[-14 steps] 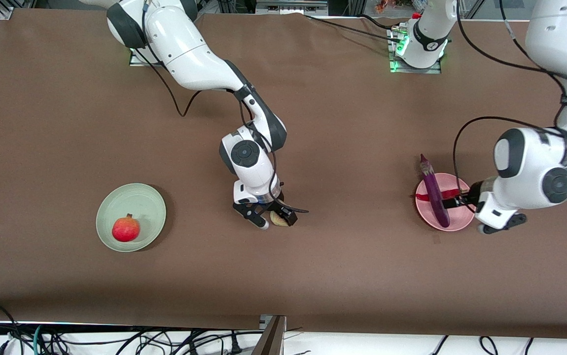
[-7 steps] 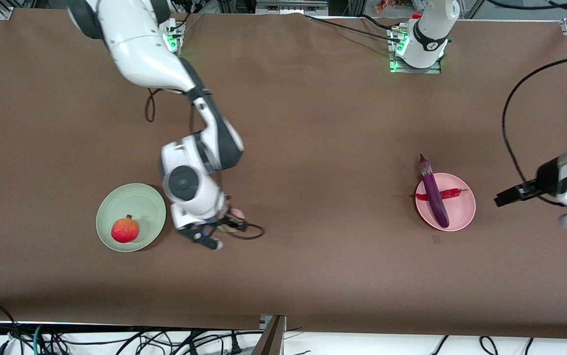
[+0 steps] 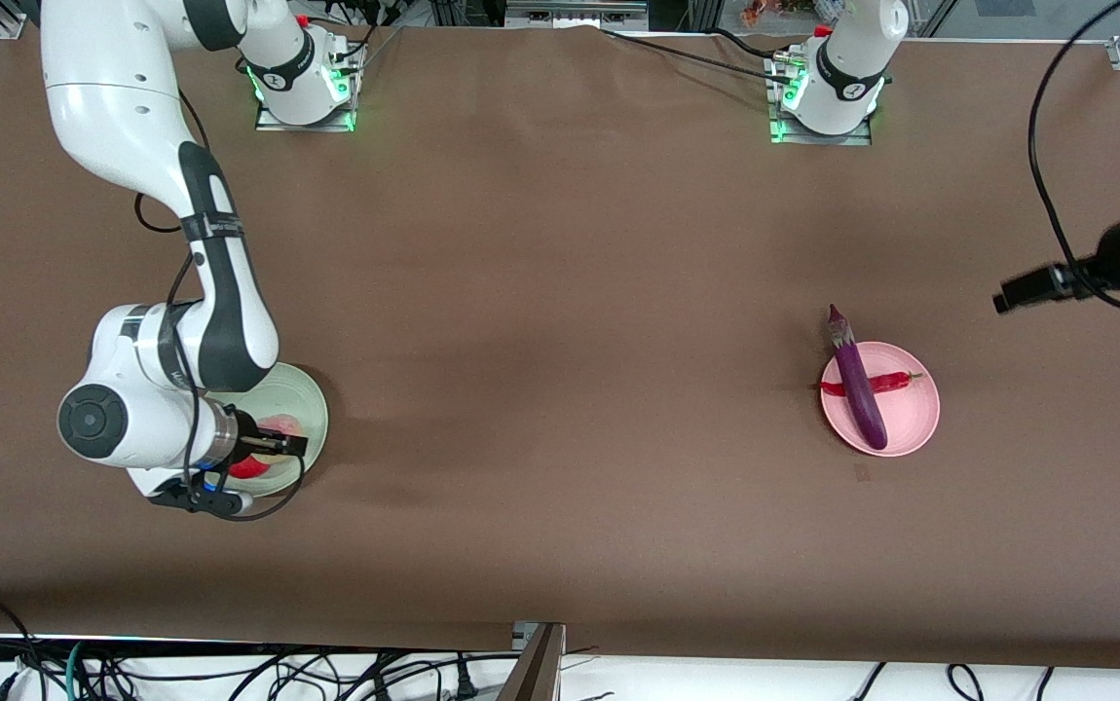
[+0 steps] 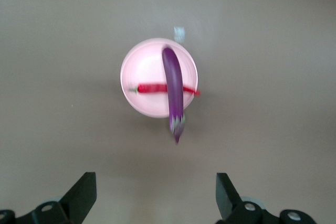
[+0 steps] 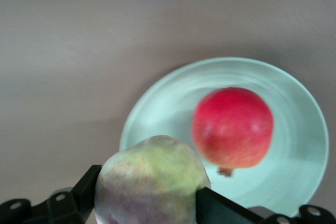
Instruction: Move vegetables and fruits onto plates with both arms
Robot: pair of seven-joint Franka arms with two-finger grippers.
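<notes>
Green plate point(image 3: 312, 404) sits under right pincer point(image 3: 278, 445) clamping peach point(image 5: 152, 184); left pincer point(image 4: 156, 198) spread apart.

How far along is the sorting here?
Done: eggplant and chili lie crossed on the pink plate; pomegranate sits on the green plate. In hand: right claw holds the peach over that plate. Left: releasing it. Left claw hangs open, waiting.

High front camera; wrist cameras above each plate.
</notes>
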